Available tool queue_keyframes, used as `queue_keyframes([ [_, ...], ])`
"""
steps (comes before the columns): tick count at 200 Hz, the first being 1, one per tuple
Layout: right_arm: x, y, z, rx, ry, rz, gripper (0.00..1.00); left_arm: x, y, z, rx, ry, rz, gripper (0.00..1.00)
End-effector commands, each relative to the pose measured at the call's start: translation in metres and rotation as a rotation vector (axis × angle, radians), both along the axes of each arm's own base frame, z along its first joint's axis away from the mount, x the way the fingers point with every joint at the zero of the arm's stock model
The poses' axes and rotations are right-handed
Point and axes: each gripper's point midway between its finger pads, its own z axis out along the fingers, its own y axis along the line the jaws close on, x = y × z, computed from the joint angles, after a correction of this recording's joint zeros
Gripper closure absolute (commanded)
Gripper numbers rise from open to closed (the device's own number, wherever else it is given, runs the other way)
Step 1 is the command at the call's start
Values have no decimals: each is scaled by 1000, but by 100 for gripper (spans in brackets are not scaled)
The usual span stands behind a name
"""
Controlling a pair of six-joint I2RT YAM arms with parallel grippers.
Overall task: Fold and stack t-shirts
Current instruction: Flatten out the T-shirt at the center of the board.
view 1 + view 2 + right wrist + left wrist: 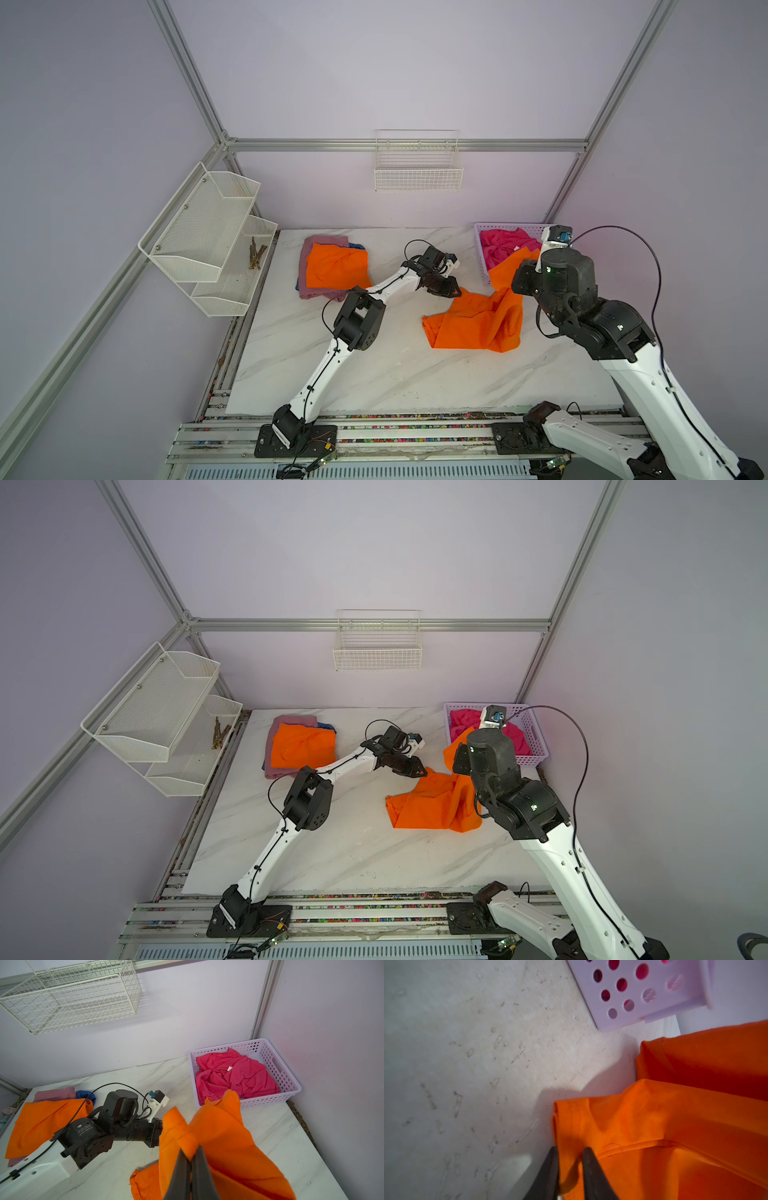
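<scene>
**Top views.** The loose bright orange cloth t-shirt point(473, 324) lies crumpled at mid-right of the white marble-patterned counter point(374, 365). One part of it is raised toward the lavender perforated plastic basket point(481, 249), which holds a hot pink cloth t-shirt point(503, 245). Far left sits the stack: a folded orange t-shirt point(336, 266) on a dusty mauve-pink t-shirt point(320, 242), with a blue t-shirt point(358, 246) showing at the edge. My left gripper point(453, 291) meets the loose shirt's far corner.

**Left wrist view.** My left gripper point(569, 1151) has its jaws drawn close on a hemmed edge, with a fold of cloth between them. The bite looks shallow.

**Right wrist view.** My right gripper point(192, 1151) is clamped tight on a bunched ridge of the same shirt, held clear of the counter.

**Risks.**
- The shallow left grip may slip once the cloth is pulled taut.
- The right grip may hold several layers, so the shirt would spread twisted.
- The raised cloth hangs near the basket and could snag its rim.
</scene>
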Motion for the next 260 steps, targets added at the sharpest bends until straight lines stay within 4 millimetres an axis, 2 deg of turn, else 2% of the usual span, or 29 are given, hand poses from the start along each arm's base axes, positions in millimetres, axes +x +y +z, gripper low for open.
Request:
queue_keyframes([
  [1, -3, -4, 2, -9, -7, -13, 100, -4, -1, 1, 2, -5, -14, 91],
  [19, -2, -2, 0, -2, -5, -6, 100, -8, 5, 5, 31, -15, -10, 100],
  [57, 0, 1, -6, 7, -2, 5, 100, -12, 23, 16, 102, -25, 18, 100],
  [72, 0, 2, -7, 8, -5, 8, 100, -16, 33, 27, 146, -33, 20, 100],
  [90, 0, 1, -8, 6, -13, 6, 100, -21, 52, 51, 218, -72, 26, 100],
  [117, 2, 3, -11, 12, -17, 14, 100, -14, 99, 97, 268, -76, 130, 100],
  [144, 6, 3, -5, 1, -46, 11, 100, -5, 154, 159, 285, -128, 260, 100],
  [172, 11, -3, 0, -38, -70, -21, 100, 6, 231, 239, 309, -238, 448, 100],
  [200, 16, -11, 5, -82, -98, -72, 100, 0, 316, 312, 348, -345, 648, 100],
  [231, 21, -14, 13, -97, -131, -100, 100, -24, 383, 357, 360, -406, 806, 100],
  [244, 24, -15, 16, -108, -140, -112, 100, -36, 400, 372, 374, -434, 855, 100],
  [260, 29, -15, 21, -118, -150, -123, 100, -50, 409, 387, 370, -463, 894, 100],
])
